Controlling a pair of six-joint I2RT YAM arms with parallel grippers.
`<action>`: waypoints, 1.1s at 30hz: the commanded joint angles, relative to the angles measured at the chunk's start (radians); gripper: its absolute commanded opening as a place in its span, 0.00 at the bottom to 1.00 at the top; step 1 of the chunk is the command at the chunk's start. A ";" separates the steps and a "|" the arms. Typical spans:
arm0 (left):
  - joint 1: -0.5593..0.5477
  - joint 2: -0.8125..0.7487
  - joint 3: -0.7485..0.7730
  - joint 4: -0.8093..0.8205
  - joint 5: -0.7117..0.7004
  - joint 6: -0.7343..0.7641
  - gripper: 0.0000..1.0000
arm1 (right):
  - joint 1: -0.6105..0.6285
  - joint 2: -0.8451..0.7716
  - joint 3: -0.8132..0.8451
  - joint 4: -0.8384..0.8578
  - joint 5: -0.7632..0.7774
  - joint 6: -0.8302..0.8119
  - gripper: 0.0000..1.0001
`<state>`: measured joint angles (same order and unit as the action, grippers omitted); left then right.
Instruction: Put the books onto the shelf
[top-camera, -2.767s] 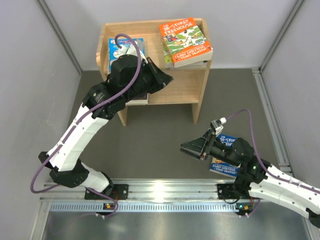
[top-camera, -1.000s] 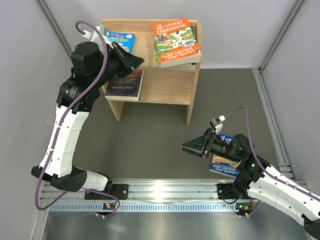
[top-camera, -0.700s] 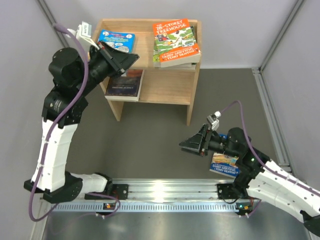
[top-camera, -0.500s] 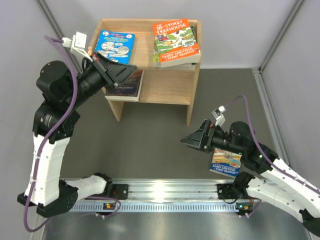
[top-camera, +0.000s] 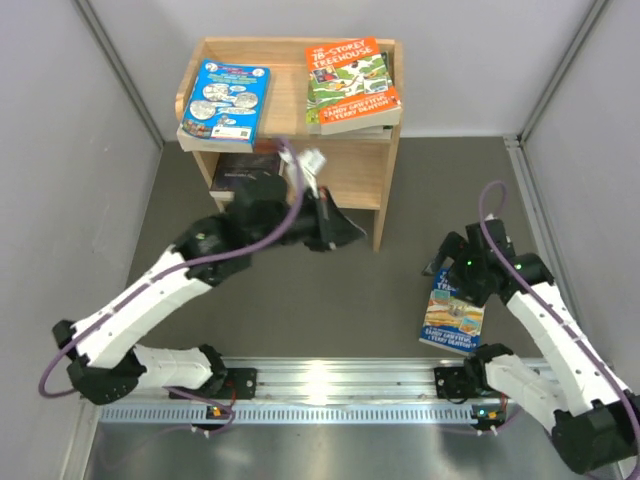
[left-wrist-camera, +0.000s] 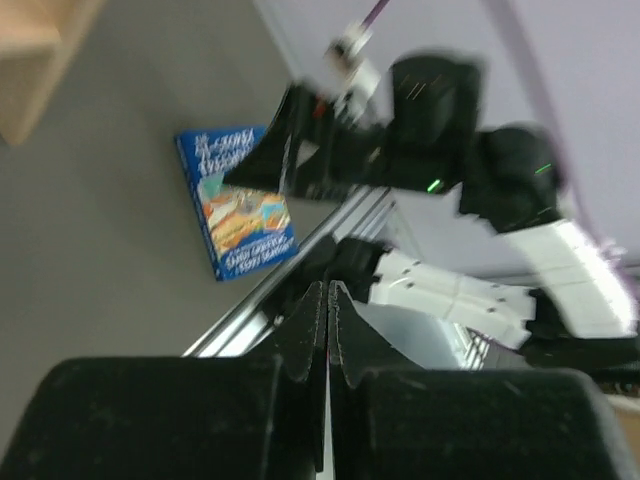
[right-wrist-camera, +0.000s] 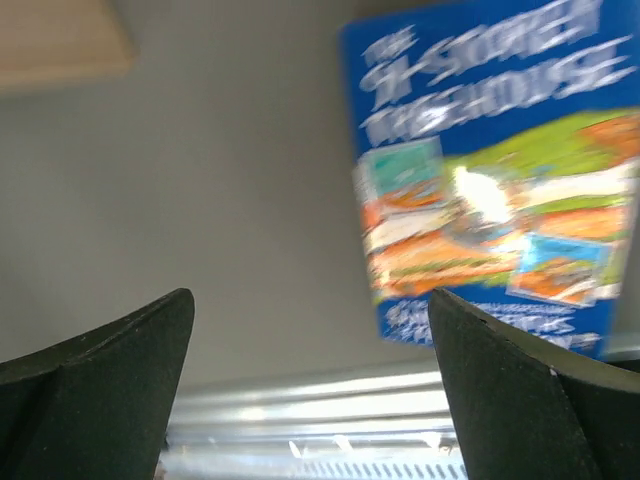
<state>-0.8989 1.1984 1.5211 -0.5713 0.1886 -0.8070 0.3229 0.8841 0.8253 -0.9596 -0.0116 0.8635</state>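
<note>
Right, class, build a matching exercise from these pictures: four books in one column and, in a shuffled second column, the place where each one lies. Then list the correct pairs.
Column one
1. light blue book
2. orange and green book
3. dark book
4. deep blue book

Column two
A. lower tier of the shelf
B. grey floor, off the shelf
C. shelf top, right side
D. shelf top, left side

Pairs: 1-D, 2-C, 3-A, 4-B

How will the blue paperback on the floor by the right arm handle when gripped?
The thin blue paperback lies flat on the grey floor, so pinching an edge looks hard. It would probably droop if lifted by one side. Glare suggests a slippery cover.
</note>
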 joint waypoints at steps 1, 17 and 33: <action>-0.118 0.047 -0.175 0.100 -0.144 -0.053 0.00 | -0.231 0.045 0.011 -0.039 0.113 -0.148 1.00; -0.209 0.202 -0.441 0.349 -0.144 -0.218 0.02 | -0.591 0.388 -0.171 0.214 -0.095 -0.218 0.96; -0.218 0.073 -0.731 0.280 -0.227 -0.435 0.00 | -0.538 0.165 -0.488 0.326 -0.376 -0.196 0.84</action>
<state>-1.1046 1.3170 0.8345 -0.2840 -0.0010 -1.1599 -0.2527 1.0183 0.4252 -0.5926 -0.3668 0.7067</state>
